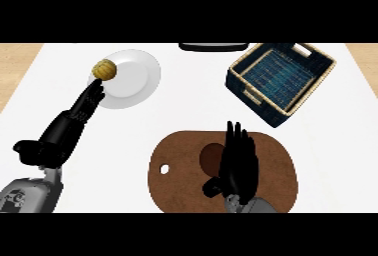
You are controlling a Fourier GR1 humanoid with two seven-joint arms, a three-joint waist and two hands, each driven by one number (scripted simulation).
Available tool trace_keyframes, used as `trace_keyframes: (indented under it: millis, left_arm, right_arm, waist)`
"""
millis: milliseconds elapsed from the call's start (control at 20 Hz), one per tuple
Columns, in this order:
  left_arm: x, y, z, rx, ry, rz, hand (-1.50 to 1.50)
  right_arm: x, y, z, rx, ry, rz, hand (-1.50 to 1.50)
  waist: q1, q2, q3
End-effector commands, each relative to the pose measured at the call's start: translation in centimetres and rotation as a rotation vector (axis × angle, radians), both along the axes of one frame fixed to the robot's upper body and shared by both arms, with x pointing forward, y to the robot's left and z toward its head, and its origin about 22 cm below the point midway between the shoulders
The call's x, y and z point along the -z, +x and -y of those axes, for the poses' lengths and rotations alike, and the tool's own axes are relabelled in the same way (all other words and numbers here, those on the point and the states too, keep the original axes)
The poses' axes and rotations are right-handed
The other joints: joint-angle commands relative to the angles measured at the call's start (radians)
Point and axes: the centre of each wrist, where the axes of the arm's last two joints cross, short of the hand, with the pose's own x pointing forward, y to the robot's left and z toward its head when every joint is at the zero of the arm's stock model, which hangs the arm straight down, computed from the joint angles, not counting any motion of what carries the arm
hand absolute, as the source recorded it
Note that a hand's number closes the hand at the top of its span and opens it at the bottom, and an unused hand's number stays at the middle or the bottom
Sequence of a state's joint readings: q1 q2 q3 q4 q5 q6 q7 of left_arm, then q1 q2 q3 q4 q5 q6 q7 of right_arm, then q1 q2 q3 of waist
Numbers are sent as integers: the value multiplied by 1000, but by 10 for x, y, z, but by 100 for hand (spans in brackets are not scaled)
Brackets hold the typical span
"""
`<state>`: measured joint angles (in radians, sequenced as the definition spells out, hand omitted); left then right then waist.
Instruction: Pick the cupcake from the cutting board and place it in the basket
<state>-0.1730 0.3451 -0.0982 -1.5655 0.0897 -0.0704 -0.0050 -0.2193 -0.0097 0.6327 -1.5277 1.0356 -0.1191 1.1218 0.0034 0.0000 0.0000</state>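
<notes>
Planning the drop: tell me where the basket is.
Head view: the basket sits upper right on the counter, beyond the cutting board, right of the white plate.

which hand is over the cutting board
The right hand, held flat above the brown cutting board; the left hand stretches to the white plate instead.

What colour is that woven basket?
The basket is dark navy, its woven bottom a lighter blue; seen best in the head view.
</notes>
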Motion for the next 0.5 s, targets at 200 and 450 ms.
trace_keyframes:
  millis: [200,450]
  left_arm:
    - [4,-1,2,-10,-4,8,0]
    - [4,3,-7,3,-11,6,0]
  right_arm:
    - [7,3,-11,74,56,-97,-150]
    - [23,8,-4,5,35,-184,150]
  waist:
    - [1,0,0]
    - [0,1,0]
